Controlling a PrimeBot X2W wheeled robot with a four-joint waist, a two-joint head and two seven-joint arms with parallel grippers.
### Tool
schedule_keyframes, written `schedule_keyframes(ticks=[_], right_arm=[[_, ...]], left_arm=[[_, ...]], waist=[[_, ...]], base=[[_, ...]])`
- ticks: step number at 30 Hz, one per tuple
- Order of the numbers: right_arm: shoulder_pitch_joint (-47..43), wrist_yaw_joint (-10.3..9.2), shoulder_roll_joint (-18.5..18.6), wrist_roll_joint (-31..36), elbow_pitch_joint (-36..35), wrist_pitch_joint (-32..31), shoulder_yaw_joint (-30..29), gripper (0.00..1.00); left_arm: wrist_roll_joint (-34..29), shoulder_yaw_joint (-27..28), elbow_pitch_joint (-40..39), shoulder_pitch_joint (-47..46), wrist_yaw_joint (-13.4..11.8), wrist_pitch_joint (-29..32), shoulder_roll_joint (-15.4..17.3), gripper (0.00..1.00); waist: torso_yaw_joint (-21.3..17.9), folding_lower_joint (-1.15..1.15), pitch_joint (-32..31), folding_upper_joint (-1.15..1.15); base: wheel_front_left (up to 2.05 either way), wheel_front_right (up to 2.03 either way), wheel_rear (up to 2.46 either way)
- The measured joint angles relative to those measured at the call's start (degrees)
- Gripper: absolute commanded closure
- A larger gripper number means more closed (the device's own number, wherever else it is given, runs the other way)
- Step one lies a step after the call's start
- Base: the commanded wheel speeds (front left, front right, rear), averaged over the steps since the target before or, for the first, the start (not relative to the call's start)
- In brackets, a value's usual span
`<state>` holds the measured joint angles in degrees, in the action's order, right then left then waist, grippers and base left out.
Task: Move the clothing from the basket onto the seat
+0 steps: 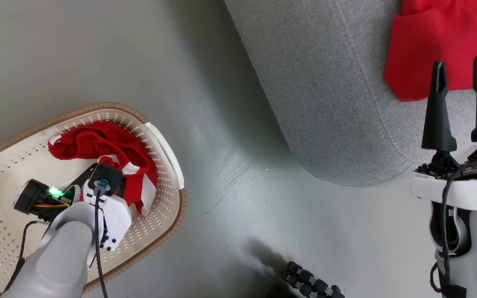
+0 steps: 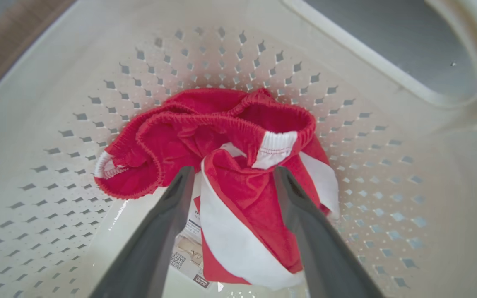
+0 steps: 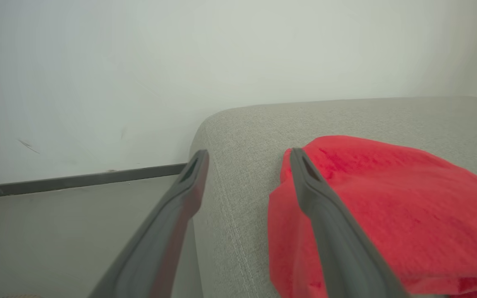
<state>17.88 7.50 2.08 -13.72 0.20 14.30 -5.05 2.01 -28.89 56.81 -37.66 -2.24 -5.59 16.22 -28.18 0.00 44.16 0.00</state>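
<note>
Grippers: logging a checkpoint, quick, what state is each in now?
Left gripper: open, at the clothing in the basket, holding nothing.
Right gripper: open, empty, over the seat.

Red, white-striped clothing (image 2: pixel 180 136); grey seat (image 1: pixel 325 82)

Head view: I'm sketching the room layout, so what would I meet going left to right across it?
basket with red clothing in it → floor → grey seat → red garment lying on the seat
</note>
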Motion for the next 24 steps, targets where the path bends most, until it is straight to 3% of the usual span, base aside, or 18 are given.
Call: schedule_keyframes(ticks=[10,24], right_arm=[[0.1,0.00,0.0,0.6,-0.9,0.2,0.3,0.00],[0.5,0.00,0.0,0.5,-1.7,0.2,1.5,0.00]], left_arm=[[-1.3,-1.7,3.5,-1.6,-0.4,4.2,-1.5,0.00],[-2.9,-2.4,6.5,-4.2,-2.2,6.6,-0.3,0.00]], waist=[[0.5,0.00,1.1,0.00],[0.5,0.00,3.4,0.00]], base=[[0.00,0.00,0.00],[0.00,0.00,0.00]])
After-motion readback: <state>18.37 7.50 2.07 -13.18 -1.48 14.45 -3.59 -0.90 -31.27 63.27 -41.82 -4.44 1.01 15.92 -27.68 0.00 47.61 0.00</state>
